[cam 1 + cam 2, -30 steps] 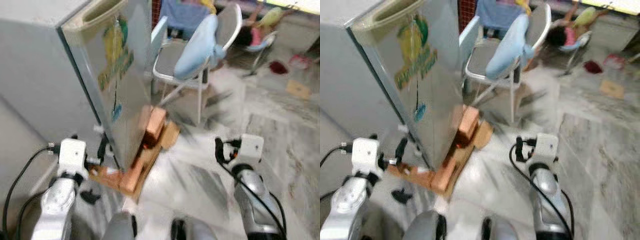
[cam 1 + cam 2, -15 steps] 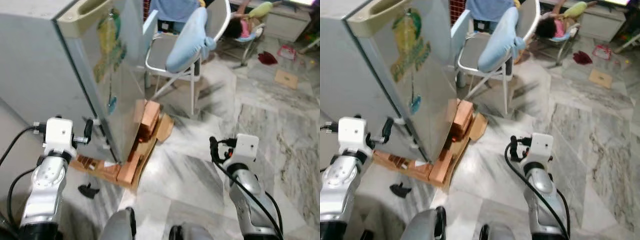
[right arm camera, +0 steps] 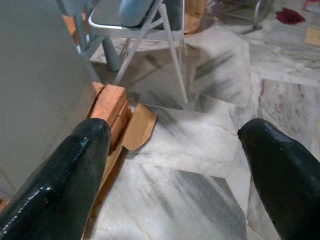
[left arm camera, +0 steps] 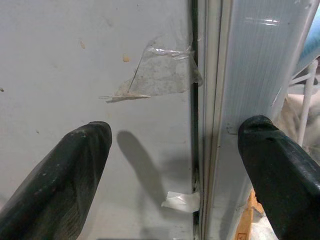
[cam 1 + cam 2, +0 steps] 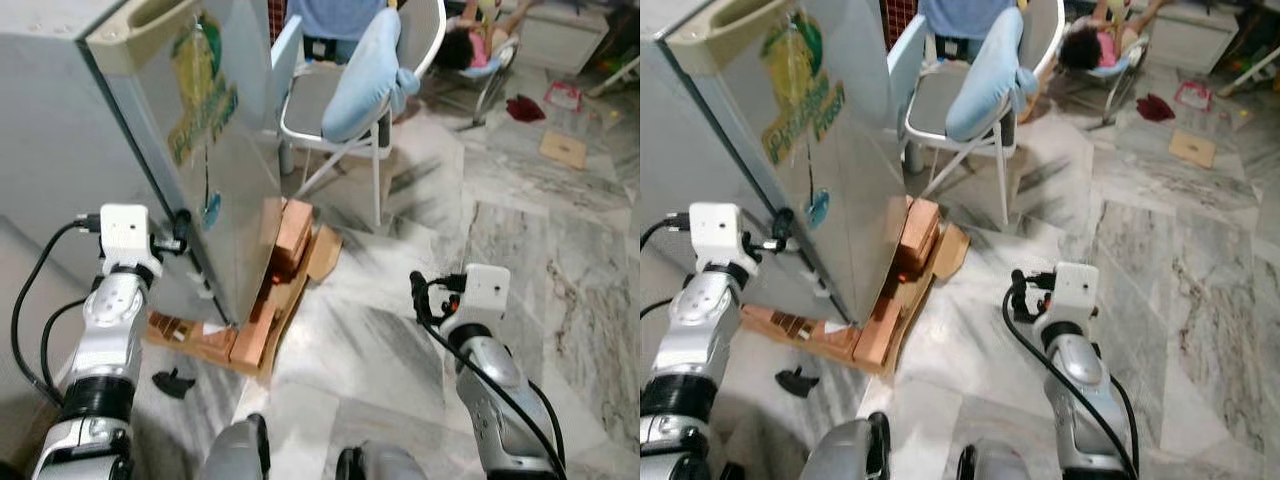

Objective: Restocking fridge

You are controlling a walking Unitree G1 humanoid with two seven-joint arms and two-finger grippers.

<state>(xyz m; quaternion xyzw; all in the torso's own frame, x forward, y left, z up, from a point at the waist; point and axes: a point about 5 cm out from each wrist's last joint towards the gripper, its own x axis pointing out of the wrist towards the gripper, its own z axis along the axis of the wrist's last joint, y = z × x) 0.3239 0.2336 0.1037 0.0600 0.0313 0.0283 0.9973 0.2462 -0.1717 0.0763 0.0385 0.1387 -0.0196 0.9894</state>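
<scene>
The silver fridge (image 5: 215,190) with a green and yellow sticker on its door stands on the left, raised on bricks. Its door looks closed. My left gripper (image 5: 183,228) is open and held up against the fridge's side, close to the front corner. In the left wrist view its fingertips (image 4: 80,150) straddle the dark door seam (image 4: 195,100), one over the grey side wall and one over the door's edge. My right gripper (image 5: 420,296) is open and holds nothing, out over the marble floor (image 3: 200,150).
Orange bricks (image 5: 293,230) and flattened cardboard (image 5: 322,253) lie under and beside the fridge. A folding chair (image 5: 335,95) with a blue cushion stands just behind it. A small black object (image 5: 172,381) lies on the floor. A person (image 5: 462,45) is at the back.
The camera has shifted slightly. My left gripper has risen and come closer to the fridge's side near the door seam. The right arm has also moved a little.
</scene>
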